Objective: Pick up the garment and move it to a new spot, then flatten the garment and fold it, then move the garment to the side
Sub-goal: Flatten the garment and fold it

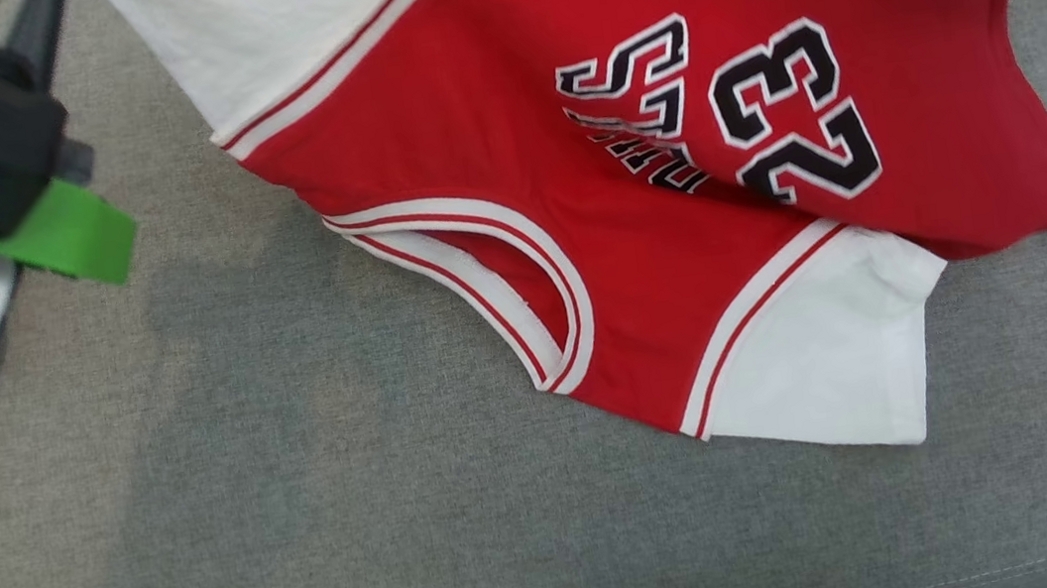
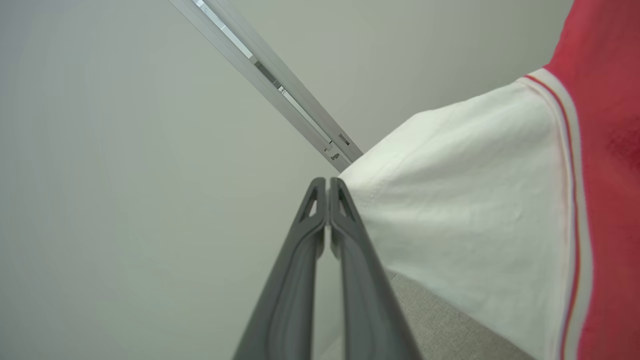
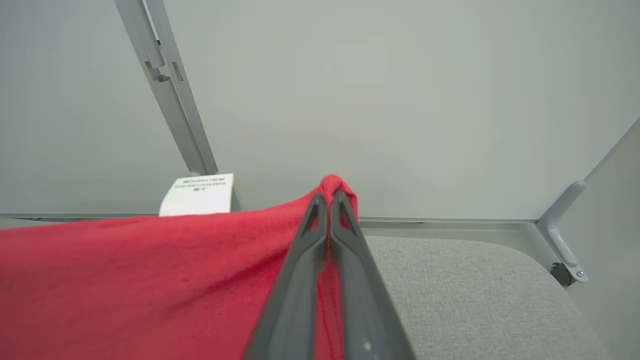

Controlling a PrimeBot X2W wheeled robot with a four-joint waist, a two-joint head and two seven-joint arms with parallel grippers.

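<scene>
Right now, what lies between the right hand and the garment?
Nothing: the right hand pinches a red fold of the garment directly, shown in the right wrist view.

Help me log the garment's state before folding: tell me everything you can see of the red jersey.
The jersey is red soft knit with white sleeves, red-and-white trim at its neckline, and a black, white-edged 23 beside partly creased lettering. It is half lifted: the right gripper is shut on a red edge, the left gripper shut at a white sleeve corner, apparently pinching it. Its lower part drapes, wrinkled, on the grey cushion.
</scene>
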